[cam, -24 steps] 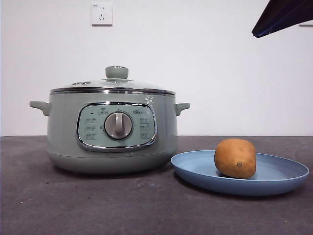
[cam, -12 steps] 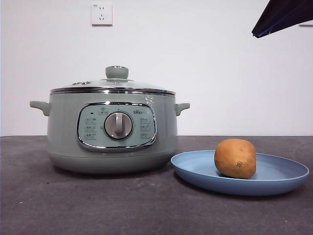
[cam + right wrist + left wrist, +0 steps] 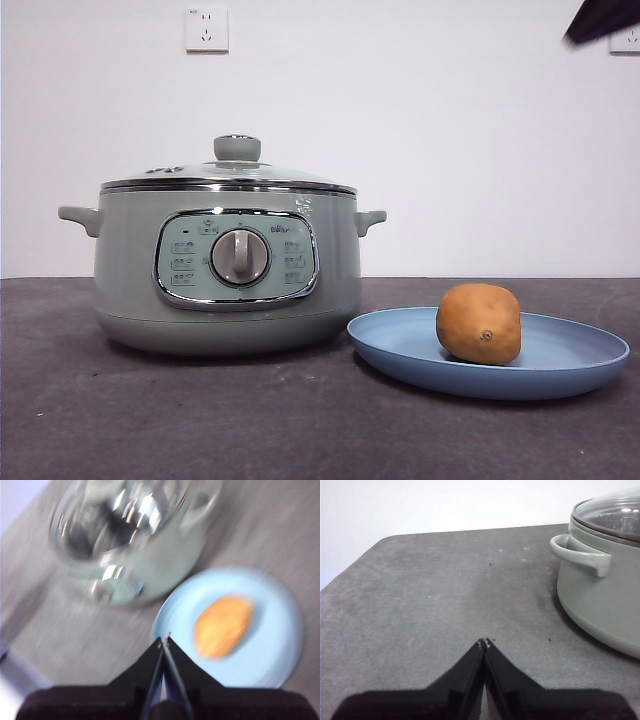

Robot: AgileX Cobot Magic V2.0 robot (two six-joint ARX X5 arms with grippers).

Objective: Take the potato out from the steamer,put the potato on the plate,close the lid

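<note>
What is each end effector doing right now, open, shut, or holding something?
Left end effector: shut, empty, low over the table beside the steamer.
Right end effector: shut, empty, above the plate.

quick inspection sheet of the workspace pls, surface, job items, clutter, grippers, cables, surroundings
surface: dark grey table, a few small specks
job's things: potato lies on the plate; lid sits closed on the steamer
clutter: nothing seen
grippers: left gripper shut, low over bare table beside the steamer; right gripper shut, high above the plate, view blurred
cables: nothing seen
surroundings: white wall, wall socket
</note>
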